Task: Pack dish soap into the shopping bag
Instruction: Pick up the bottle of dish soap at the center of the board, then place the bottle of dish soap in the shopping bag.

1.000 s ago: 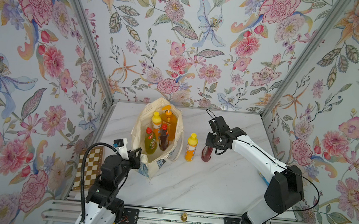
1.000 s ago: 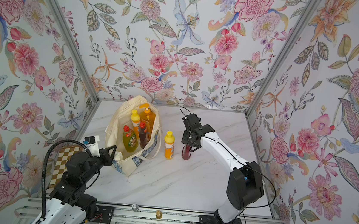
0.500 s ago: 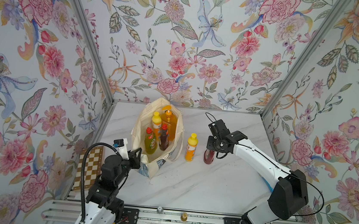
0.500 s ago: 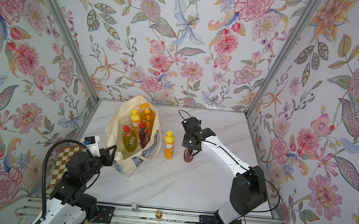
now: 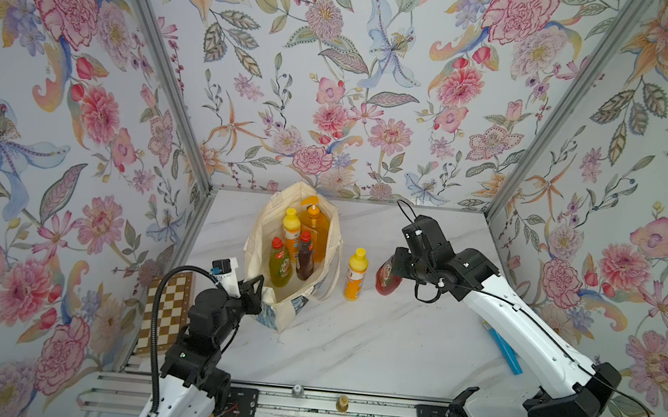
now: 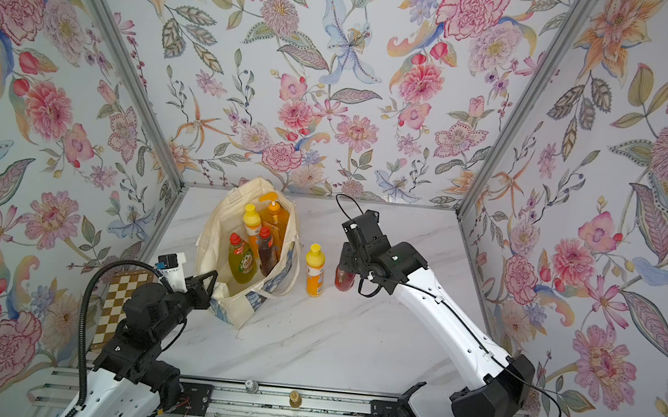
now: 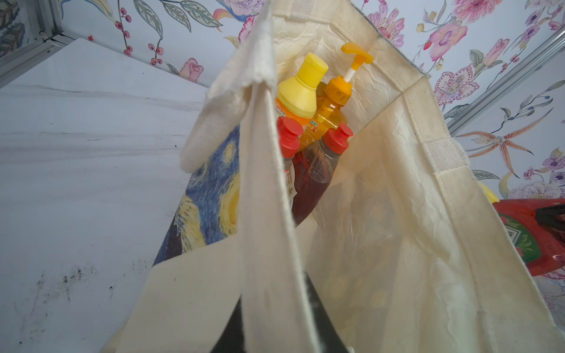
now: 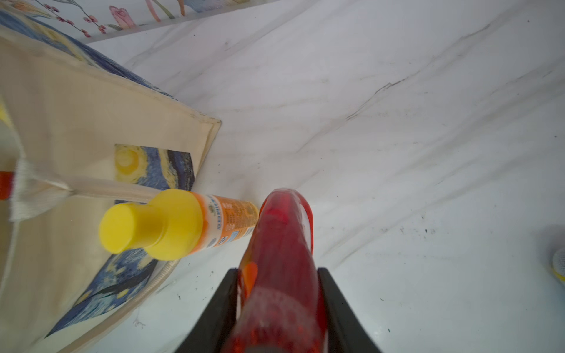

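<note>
The cream shopping bag [image 5: 264,228] [image 6: 212,243] stands open at the table's left. Inside it stand an amber pump bottle [image 5: 316,233], an orange one with a yellow cap [image 5: 291,227], a green one [image 5: 279,263] and a dark-red one [image 5: 305,257]. My left gripper [image 5: 256,290] [image 7: 275,330] is shut on the bag's near rim and strap. Another orange bottle [image 5: 355,277] [image 8: 183,224] stands on the table right of the bag. Beside it my right gripper [image 5: 397,265] [image 8: 276,272] is shut on a second dark-red bottle [image 5: 388,280] [image 8: 284,238], which is tilted.
A chessboard [image 5: 166,310] lies on the table at its left edge beside my left arm. A blue toy microphone [image 5: 504,351] lies near the right wall, partly under my right arm. Flowered walls close in the left, back and right.
The right gripper has lifted the dark-red bottle slightly and tipped it. The left gripper and the bag have stayed where they were.
</note>
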Tool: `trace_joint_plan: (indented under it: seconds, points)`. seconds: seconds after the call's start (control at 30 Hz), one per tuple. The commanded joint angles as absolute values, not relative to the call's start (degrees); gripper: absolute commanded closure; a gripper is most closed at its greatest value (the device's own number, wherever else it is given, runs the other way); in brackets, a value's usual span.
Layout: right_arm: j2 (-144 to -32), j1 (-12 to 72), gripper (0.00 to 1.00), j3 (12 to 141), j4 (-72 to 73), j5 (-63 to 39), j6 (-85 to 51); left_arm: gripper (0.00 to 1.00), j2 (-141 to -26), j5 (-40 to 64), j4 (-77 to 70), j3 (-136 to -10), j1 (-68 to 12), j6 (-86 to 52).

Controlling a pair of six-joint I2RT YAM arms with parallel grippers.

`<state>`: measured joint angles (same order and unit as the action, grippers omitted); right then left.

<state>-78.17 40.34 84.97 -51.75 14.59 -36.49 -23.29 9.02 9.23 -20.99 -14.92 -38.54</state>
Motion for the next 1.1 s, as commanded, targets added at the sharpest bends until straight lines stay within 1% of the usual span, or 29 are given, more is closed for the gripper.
trace_joint_plan:
  seconds: [0.0,0.23,0.5,0.9,1.07]
  points:
    - [-75.39,41.73,1.0,92.1,-52.97,16.7,-36.48,0.78,-23.91,9.59,13.79,-18.9,-15.5,-37.65]
    - [-78.22,45.01,1.0,107.22,-60.66,17.62,-34.08,0.78,-24.43,8.78,13.05,-18.9,-15.58,-37.36]
    - [-84.5,48.61,1.0,123.52,-64.9,14.43,-32.87,0.78,-23.47,8.17,12.52,-17.41,-15.65,-38.41]
    - [-97.39,55.77,1.0,142.54,-65.37,12.61,-32.98,0.78,-22.68,8.09,10.87,-15.59,-15.64,-38.19]
    - [-102.75,57.54,1.0,147.91,-65.23,11.05,-33.55,0.78,-21.69,8.41,8.91,-13.77,-15.59,-39.29]
